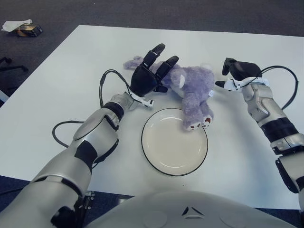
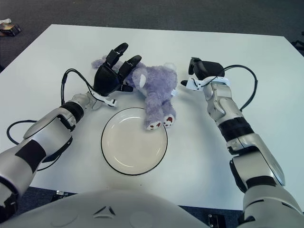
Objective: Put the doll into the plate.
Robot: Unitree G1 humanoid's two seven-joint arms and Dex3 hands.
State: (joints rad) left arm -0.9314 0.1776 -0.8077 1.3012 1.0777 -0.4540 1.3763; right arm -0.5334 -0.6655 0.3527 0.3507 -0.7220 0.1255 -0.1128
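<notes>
Doll (image 1: 192, 90) lying on the table at the plate's (image 1: 161, 152) twelve o'clock, feet just over the rim, body still outside. Left hand (image 1: 151, 73) at the doll's nine o'clock, fingers spread over its head, gripping nothing; right hand (image 1: 237, 71) at three o'clock, apart, fingers slightly open. Risk: a one-sided push rolling the soft toy sideways or nudging the plate away.

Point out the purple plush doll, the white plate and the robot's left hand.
purple plush doll (image 1: 197, 88), left eye view, on its belly.
white plate (image 1: 166, 147), left eye view, on its bare centre.
left hand (image 1: 145, 78), left eye view, on the palm.
</notes>
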